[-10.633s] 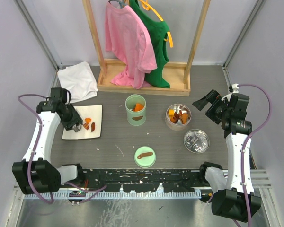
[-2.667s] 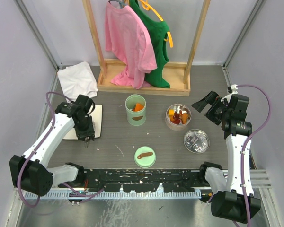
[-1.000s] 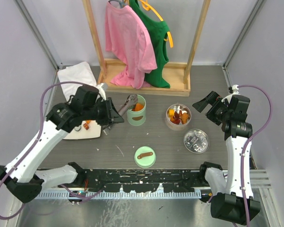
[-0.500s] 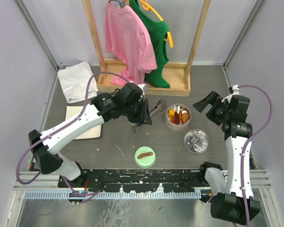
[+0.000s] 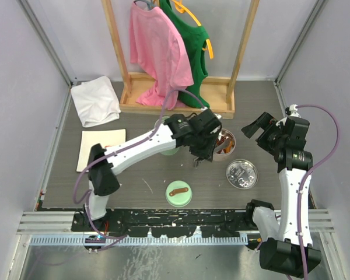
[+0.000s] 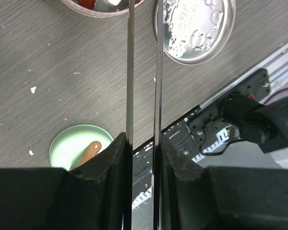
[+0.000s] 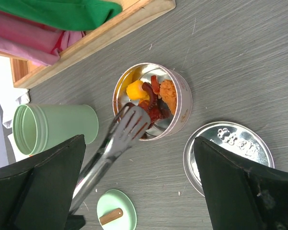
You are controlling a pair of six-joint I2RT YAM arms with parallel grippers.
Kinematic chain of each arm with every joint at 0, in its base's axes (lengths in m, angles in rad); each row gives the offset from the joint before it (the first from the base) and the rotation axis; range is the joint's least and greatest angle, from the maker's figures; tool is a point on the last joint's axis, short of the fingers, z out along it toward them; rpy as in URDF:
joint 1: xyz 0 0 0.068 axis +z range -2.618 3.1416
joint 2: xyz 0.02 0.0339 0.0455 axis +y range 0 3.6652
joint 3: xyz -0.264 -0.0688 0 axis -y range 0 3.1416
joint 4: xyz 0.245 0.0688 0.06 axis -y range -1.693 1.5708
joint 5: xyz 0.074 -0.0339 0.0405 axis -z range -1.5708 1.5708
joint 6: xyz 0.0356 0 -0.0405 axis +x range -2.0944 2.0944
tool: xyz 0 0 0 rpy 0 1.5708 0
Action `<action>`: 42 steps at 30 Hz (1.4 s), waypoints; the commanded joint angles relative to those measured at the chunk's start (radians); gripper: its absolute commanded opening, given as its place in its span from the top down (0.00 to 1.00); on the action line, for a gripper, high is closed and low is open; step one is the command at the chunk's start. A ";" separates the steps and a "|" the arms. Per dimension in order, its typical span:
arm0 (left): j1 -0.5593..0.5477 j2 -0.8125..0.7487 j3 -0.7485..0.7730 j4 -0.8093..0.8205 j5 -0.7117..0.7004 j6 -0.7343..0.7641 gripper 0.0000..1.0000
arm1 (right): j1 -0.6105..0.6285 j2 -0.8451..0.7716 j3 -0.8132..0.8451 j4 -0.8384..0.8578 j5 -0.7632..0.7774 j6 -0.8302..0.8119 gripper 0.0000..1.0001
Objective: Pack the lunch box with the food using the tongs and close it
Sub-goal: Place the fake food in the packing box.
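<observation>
The lunch box is a round metal tin (image 7: 185, 103) (image 5: 227, 153), open, with orange, red and dark brown food (image 7: 153, 103) inside. My left gripper (image 6: 143, 141) (image 5: 196, 158) is shut on the handles of the metal tongs (image 6: 130, 72). Their slotted head (image 7: 134, 122) hangs over the tin's near-left rim, right above the food. Whether a piece sits between the tips I cannot tell. The silver lid (image 5: 241, 173) (image 7: 230, 148) lies flat beside the tin. My right gripper (image 5: 254, 129) (image 7: 139, 141) hovers open and empty to the right of the tin.
A green cup (image 7: 57, 127) stands left of the tin, mostly behind my left arm in the top view. Its green lid (image 5: 178, 193) lies nearer the front. A white mat (image 5: 96, 149), a folded cloth (image 5: 95, 102) and a wooden clothes rack (image 5: 219, 93) sit at left and back.
My left arm has swung right with the tongs, from beside the green cup to over the tin. The right arm has stayed put.
</observation>
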 commanded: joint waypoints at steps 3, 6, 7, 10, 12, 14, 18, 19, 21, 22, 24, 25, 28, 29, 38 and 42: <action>-0.031 0.079 0.125 -0.096 -0.067 0.059 0.89 | -0.002 -0.015 0.041 0.016 0.013 -0.021 0.00; -0.038 0.085 0.124 -0.113 -0.099 0.065 0.89 | -0.002 -0.016 0.034 0.019 0.012 -0.021 0.00; -0.038 0.084 0.118 -0.112 -0.104 0.065 0.89 | -0.003 -0.017 0.032 0.020 0.011 -0.022 0.00; -0.038 0.082 0.104 -0.103 -0.108 0.073 0.85 | -0.003 -0.016 0.029 0.024 0.006 -0.021 0.00; -0.038 0.085 0.106 -0.103 -0.092 0.079 0.82 | -0.003 -0.016 0.029 0.024 0.004 -0.021 0.00; -0.038 0.080 0.104 -0.092 -0.055 0.090 0.77 | -0.002 -0.017 0.030 0.024 0.004 -0.021 0.00; -0.037 0.049 0.081 -0.039 -0.031 0.098 0.67 | -0.003 -0.016 0.027 0.027 0.000 -0.020 0.00; -0.035 0.046 0.082 -0.031 -0.029 0.099 0.63 | -0.003 -0.018 0.026 0.026 0.000 -0.020 0.00; -0.033 0.042 0.095 -0.028 -0.026 0.101 0.60 | -0.003 -0.019 0.026 0.025 0.000 -0.020 0.00; -0.032 0.038 0.101 -0.030 -0.028 0.103 0.59 | -0.003 -0.018 0.025 0.026 -0.001 -0.021 0.00; -0.032 0.024 0.102 -0.022 -0.032 0.108 0.56 | -0.002 -0.018 0.024 0.027 -0.003 -0.020 0.00; -0.032 0.014 0.099 -0.017 -0.039 0.111 0.55 | -0.003 -0.018 0.023 0.027 -0.003 -0.020 0.00; -0.032 -0.020 0.083 -0.014 -0.066 0.116 0.54 | -0.004 -0.017 0.023 0.028 -0.006 -0.018 0.00; -0.032 -0.033 0.076 -0.014 -0.078 0.116 0.55 | -0.003 -0.016 0.024 0.029 -0.007 -0.017 0.00; -0.015 -0.287 -0.109 0.053 -0.242 0.099 0.61 | -0.003 -0.009 0.022 0.041 -0.021 -0.008 0.00; 0.010 -0.411 -0.216 0.062 -0.307 0.072 0.63 | -0.002 -0.007 0.020 0.044 -0.030 -0.001 0.00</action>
